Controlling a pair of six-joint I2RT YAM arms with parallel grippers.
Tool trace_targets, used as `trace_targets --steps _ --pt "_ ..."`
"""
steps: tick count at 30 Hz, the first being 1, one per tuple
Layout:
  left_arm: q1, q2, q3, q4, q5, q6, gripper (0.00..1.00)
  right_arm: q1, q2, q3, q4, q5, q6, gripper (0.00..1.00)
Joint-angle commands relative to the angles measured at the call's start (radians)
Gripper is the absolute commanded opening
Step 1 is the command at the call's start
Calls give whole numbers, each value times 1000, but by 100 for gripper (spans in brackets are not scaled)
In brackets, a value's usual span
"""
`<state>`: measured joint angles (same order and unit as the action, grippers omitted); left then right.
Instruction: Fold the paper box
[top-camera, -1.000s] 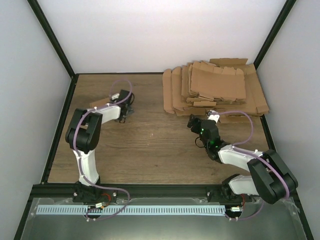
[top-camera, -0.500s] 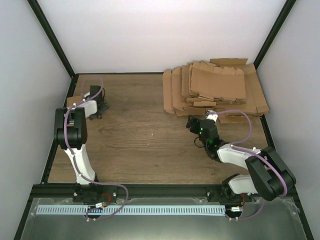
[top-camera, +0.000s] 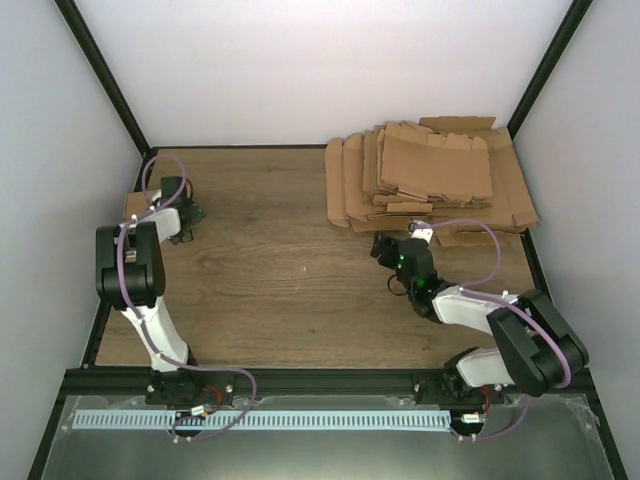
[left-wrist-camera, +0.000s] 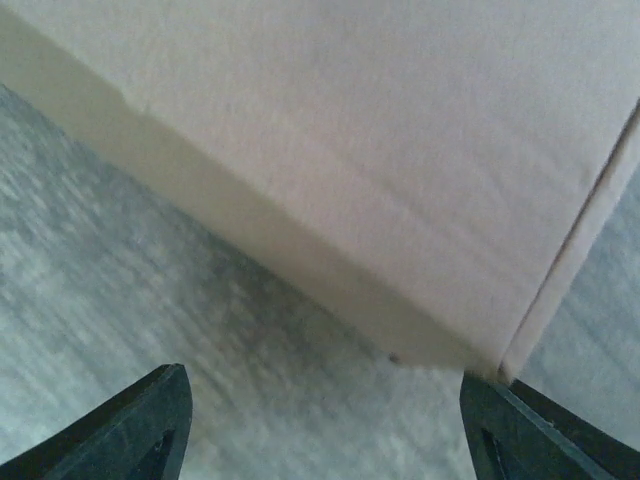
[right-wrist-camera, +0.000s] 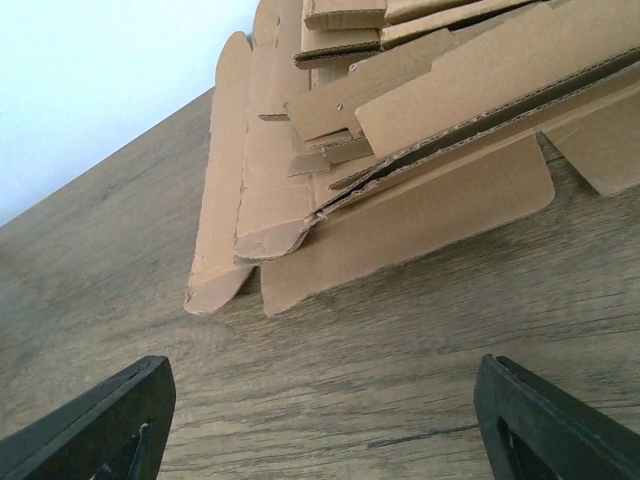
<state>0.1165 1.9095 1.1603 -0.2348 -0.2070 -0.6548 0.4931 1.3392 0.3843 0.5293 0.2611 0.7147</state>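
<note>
Fig.: L gripper (left-wrist-camera: 325, 425) spread beside box (left-wrist-camera: 380, 150), R gripper (right-wrist-camera: 320, 425) spread well apart; you may shove box off table (top-camera: 300, 290).

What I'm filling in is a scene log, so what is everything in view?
box: one, brown, table's far left edge
blanks: one pile, brown, far right corner
table: one, wood brown, under it all
walls: white, black-framed, around the table
arms: two, white and black, purple cables, near edge
left end effector: open, empty, facing the box
right end effector: open, empty, facing the blanks
</note>
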Motion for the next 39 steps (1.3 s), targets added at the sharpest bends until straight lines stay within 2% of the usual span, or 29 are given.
trace_targets --steps 1,4,5,7,10,13,15,18,19,23,28,33,39 --pt "-4 -74 -78 107 91 -4 70 -4 18 48 33 -1 -9 85" --pt "-7 -84 -70 61 18 -34 45 -4 23 56 24 -2 -10 85" --pt "-7 -100 -83 63 5 -38 41 -4 22 58 20 0 -12 85" --pt "-10 -156 -131 91 0 -82 40 -4 17 59 16 6 -17 85" --pt "-28 -230 -211 127 -11 -105 47 -4 18 60 17 9 -18 85" --pt "-22 -281 -258 96 -69 -170 42 -4 28 66 13 1 -15 85" --pt "16 -287 -256 50 -113 -230 32 -4 32 70 13 -6 -14 85" --pt "91 -263 -220 13 -86 -283 7 -3 30 69 13 -12 -13 85" --pt "112 -250 -204 6 -71 -295 4 -4 26 70 10 -13 -12 85" --pt "190 -180 -156 45 14 -320 4 -4 8 65 8 -9 -15 85" --pt "219 -67 -54 51 115 -348 4 -4 6 64 9 -6 -18 85" --pt "219 30 43 66 141 -388 4 -4 5 65 8 -2 -23 85" --pt "233 169 253 13 141 -388 4 -4 14 71 7 0 -30 85"
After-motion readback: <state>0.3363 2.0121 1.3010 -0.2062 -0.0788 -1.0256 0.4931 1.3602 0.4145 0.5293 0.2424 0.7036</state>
